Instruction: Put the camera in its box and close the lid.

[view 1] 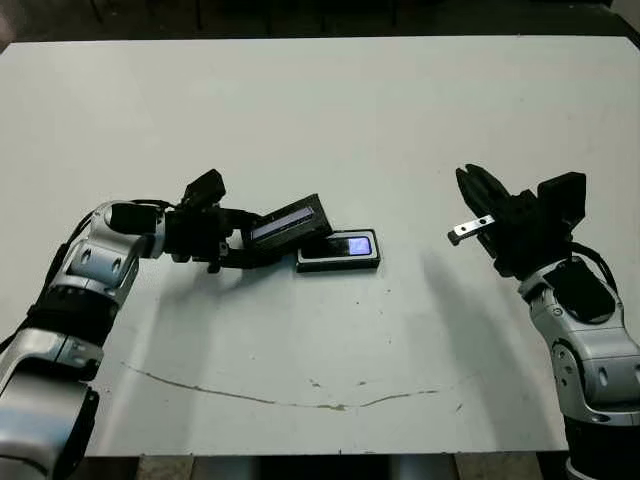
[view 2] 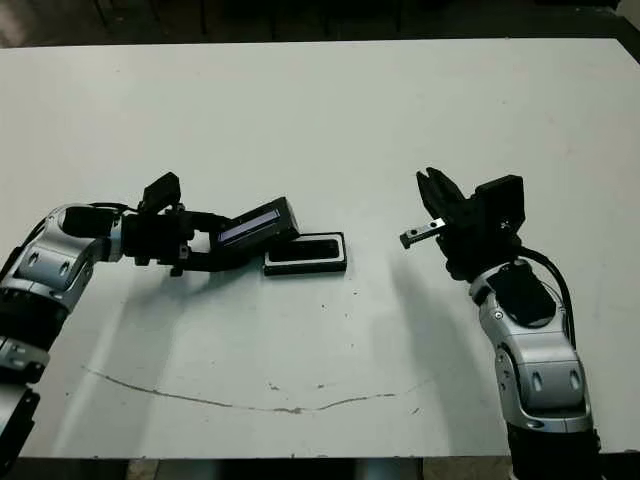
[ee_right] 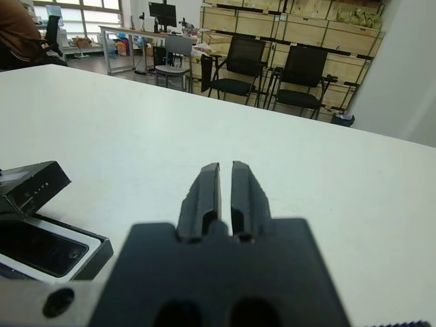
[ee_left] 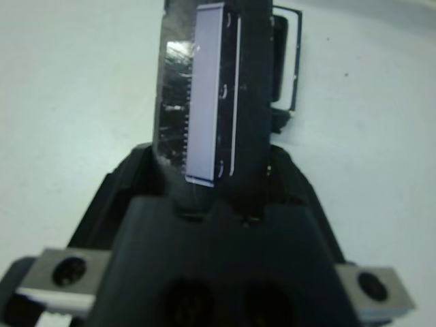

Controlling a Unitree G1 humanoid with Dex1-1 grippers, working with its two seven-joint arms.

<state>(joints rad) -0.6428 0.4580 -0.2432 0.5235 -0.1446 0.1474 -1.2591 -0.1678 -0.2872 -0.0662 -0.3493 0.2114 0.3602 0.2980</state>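
Camera [view 1: 349, 246] lies flat inside the box [view 1: 338, 264], bluish-white patch up, near table [view 1: 330, 120] centre. We judge the insertion step done; closing is what remains.

Lid [view 1: 290, 220] is pinched in our left gripper [view 1: 240, 240], tilted, stripe facing up, its far edge just over the box's left end. The tilt looks like an approach angle: one edge lowered first so the panel can be laid down over the tray. Left wrist view confirms fingers clamped on the lid, box visible beyond it.

Right gripper [ee_right: 225, 194] is raised, well apart to the right, fingers nearly touching and holding nothing. We read it as parked clear of the closing path.
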